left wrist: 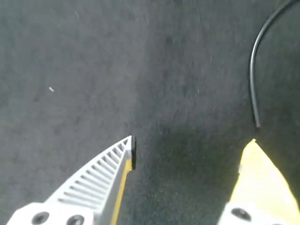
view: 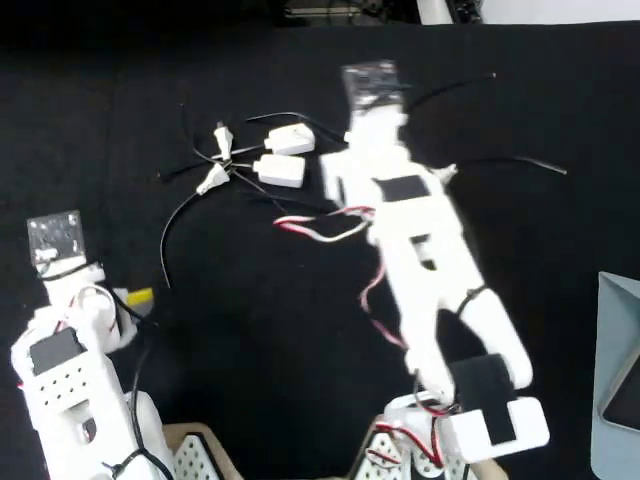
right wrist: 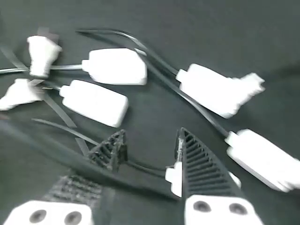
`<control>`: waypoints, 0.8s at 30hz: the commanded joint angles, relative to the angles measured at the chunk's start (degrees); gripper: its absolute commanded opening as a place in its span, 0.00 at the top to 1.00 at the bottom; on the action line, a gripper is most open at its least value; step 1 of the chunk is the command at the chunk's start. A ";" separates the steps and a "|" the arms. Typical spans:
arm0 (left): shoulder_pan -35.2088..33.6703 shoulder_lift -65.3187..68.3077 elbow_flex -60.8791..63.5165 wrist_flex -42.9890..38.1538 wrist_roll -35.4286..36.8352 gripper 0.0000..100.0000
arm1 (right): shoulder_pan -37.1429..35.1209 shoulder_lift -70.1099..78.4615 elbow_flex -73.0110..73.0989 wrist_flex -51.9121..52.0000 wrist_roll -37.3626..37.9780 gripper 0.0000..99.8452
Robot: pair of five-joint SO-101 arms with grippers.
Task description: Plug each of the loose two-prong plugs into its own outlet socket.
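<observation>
Text check, all three views: we read no text, label, brand, number or sign. The white outlet sockets (right wrist: 115, 65) and the plugs (right wrist: 42, 49) show plain faces to us. Any print there is too small or too blurred to make out.
</observation>
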 commanded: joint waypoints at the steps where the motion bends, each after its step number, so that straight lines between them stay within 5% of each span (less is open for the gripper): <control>1: -0.75 -0.70 2.51 -3.52 -1.32 0.65 | -6.15 1.71 -7.16 0.26 -0.44 0.84; 9: -0.57 -0.70 3.65 -3.52 -3.34 0.65 | -15.65 21.58 -24.57 -0.09 -0.09 0.84; 18: -0.57 -0.70 3.82 -3.60 -3.43 0.65 | -16.09 51.03 -51.56 0.44 6.59 0.84; 24: -0.57 -0.70 3.82 -3.69 -3.43 0.65 | -17.41 55.87 -60.97 6.15 7.65 0.91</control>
